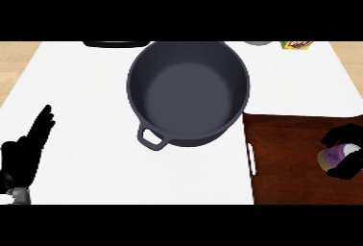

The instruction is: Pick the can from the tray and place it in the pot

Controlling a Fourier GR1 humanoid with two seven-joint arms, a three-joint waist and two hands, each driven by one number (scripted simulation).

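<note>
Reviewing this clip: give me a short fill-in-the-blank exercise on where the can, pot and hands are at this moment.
1. The right hand is curled round the ____, low over the brown tray.
2. The dark grey pot holds ____ inside.
3. The pot's one visible handle points toward the view's lower ____.
4. The left hand rests ____, fingers straight, at the view's left edge.

Missing words: can; nothing; left; open
</note>
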